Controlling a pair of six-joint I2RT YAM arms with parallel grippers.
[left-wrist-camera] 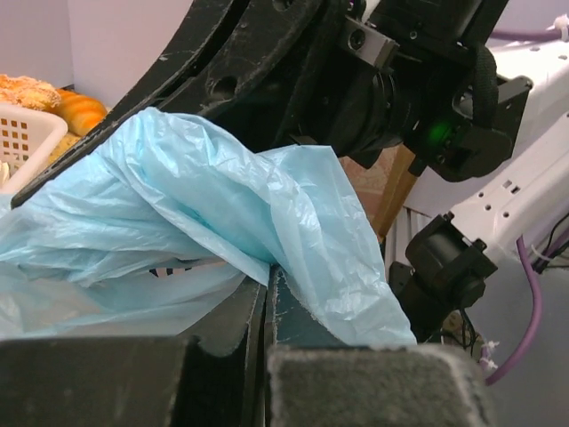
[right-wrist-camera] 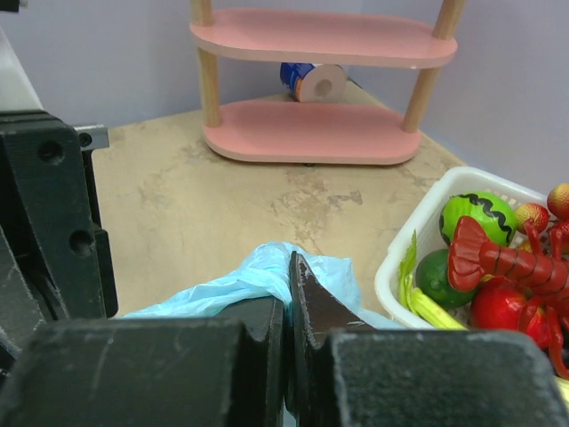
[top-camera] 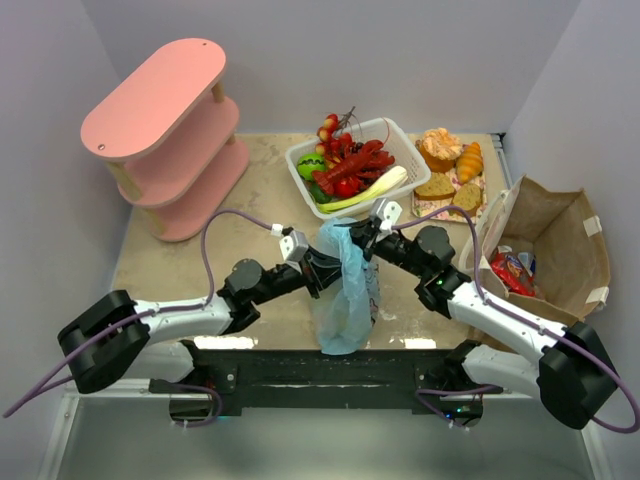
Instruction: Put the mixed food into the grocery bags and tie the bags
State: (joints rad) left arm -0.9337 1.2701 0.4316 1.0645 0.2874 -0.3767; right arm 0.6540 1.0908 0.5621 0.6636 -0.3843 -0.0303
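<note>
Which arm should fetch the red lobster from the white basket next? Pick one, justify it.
Right, probably: the right hand sits nearer the white basket, the red lobster close in its wrist view. It and the left hand both clamp the light-blue bag, so release first.

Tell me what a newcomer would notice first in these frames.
The light-blue plastic bag is held up mid-table, its top pinched by the shut left fingers and right fingers. Behind it, a red lobster lies on other food in the white basket. A pink shelf stands far left and an open brown paper bag at right.
</note>
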